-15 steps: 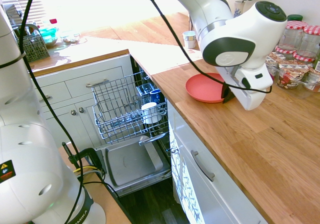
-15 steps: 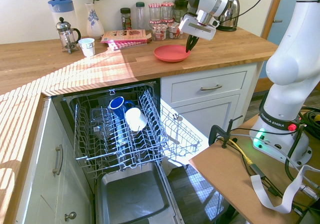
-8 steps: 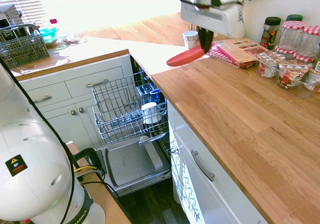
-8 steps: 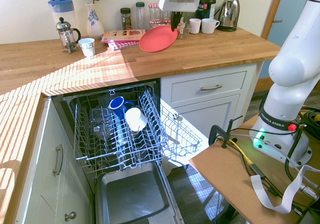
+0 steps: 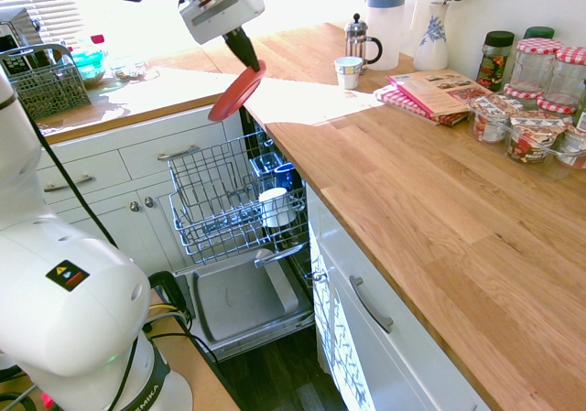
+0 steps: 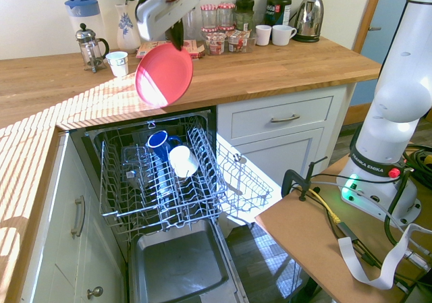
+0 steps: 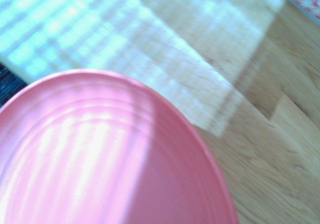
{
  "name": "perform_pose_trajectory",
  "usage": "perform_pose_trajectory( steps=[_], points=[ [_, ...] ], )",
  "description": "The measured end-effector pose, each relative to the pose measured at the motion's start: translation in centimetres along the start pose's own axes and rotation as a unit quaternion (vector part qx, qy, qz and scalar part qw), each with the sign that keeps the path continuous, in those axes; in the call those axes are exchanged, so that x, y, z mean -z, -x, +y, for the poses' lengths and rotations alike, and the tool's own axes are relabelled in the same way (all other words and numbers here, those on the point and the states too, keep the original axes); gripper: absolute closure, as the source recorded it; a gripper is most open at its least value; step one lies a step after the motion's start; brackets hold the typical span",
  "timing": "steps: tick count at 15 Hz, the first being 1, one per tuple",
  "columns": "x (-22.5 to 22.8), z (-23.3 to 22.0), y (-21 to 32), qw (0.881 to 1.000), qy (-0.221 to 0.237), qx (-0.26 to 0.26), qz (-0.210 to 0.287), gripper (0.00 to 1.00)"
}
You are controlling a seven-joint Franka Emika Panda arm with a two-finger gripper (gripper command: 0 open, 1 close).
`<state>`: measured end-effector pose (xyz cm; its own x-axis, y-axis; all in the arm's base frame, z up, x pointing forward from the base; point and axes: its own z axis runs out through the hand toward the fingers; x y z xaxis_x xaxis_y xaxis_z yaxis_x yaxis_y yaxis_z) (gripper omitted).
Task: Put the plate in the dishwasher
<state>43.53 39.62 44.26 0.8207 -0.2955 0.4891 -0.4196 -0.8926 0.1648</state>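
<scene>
Plate (image 6: 164, 75) swung from counter (image 6: 283, 70) toward dishwasher (image 6: 158, 175), tilted, pinched in gripper (image 6: 177, 38).

White, rounded arm (image 5: 69, 297) with black cable (image 5: 78, 200)

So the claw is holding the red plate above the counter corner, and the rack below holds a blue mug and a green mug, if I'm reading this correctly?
Not quite: the second mug in the rack is white, as the second exterior view shows. The rest stands.
</scene>
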Motion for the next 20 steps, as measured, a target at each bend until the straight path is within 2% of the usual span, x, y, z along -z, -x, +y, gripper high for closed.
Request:
perform_pose_trajectory(
  steps=[2, 5, 8, 10, 11, 13, 16, 18, 19, 20],
  points=[
    [-5.1, -3.9, 5.7, 0.996, 0.023, 0.065, 0.049, 1.0],
    [-12.2, -7.6, 14.1, 0.98, 0.046, 0.156, 0.117, 1.0],
    [-11.9, -11.5, 20.7, 0.952, 0.054, 0.221, 0.203, 1.0],
    [-12.2, -13.5, 23.2, 0.934, 0.069, 0.243, 0.254, 1.0],
    [-13.1, -14.3, 23.2, 0.931, 0.082, 0.243, 0.258, 1.0],
    [-13.6, -15.2, 22.6, 0.936, 0.101, 0.239, 0.238, 1.0],
    [-12.2, -15.4, 23.3, 0.95, 0.134, 0.233, 0.161, 1.0],
    [-11.7, -14.8, 25.1, 0.954, 0.161, 0.233, 0.1, 1.0],
    [-11.9, -14.5, 25.5, 0.954, 0.172, 0.234, 0.082, 0.0],
    [-12.3, -14.3, 25.6, 0.953, 0.181, 0.234, 0.068, 0.0]
  ],
)
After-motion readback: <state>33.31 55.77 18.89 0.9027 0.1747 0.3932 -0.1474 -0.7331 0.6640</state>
